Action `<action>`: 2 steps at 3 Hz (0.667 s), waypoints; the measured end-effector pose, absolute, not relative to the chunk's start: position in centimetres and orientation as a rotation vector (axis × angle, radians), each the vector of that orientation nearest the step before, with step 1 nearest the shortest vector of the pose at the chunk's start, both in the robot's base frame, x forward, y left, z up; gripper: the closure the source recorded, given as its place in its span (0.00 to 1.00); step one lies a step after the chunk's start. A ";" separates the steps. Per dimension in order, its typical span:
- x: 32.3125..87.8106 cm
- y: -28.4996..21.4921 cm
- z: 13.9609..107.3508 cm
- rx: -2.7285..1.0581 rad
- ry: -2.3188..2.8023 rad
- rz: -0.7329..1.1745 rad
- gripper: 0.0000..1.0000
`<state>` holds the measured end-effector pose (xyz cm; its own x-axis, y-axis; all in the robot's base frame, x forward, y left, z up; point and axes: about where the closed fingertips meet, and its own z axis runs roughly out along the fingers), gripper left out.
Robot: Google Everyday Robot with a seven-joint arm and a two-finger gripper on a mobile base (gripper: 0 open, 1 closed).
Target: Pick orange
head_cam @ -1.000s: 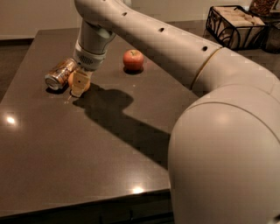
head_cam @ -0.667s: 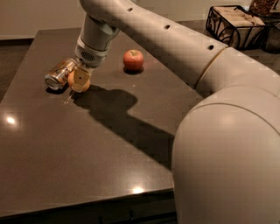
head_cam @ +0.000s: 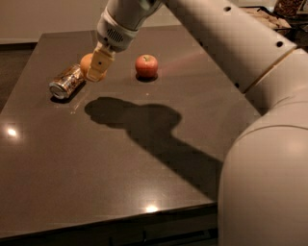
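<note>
The gripper (head_cam: 93, 72) is clenched on the orange (head_cam: 85, 62), which sits between its fingers, raised off the table (head_cam: 96, 168). Just below and to the left of it a can (head_cam: 67, 81) lies on its side. To the right, apart, stands an apple (head_cam: 146, 66).

Table (head_cam: 96, 182): wide, dark brown, polished top that fills most of the view; its near edge runs along the bottom with a darker front below it.
Light: two small bright glints (head_cam: 10, 131) on the top, one at the left and one near the front edge; a broad dark shadow (head_cam: 144, 120) lies across the middle.
Wall (head_cam: 43, 17): pale beige, plain, behind the far edge.
Floor (head_cam: 12, 72): dark strip at the left of the table.
Basket (head_cam: 288, 8): dark wire frame, far right corner, cut by the edge.
Gripper (head_cam: 98, 65): over the table's far left part.
</note>
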<state>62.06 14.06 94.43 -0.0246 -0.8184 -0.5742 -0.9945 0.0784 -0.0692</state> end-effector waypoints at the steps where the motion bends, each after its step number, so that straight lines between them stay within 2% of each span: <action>1: 60.4 11.7 98.2 -1.820 1.795 0.511 1.00; 2: 60.4 11.9 98.1 -1.826 1.789 0.514 1.00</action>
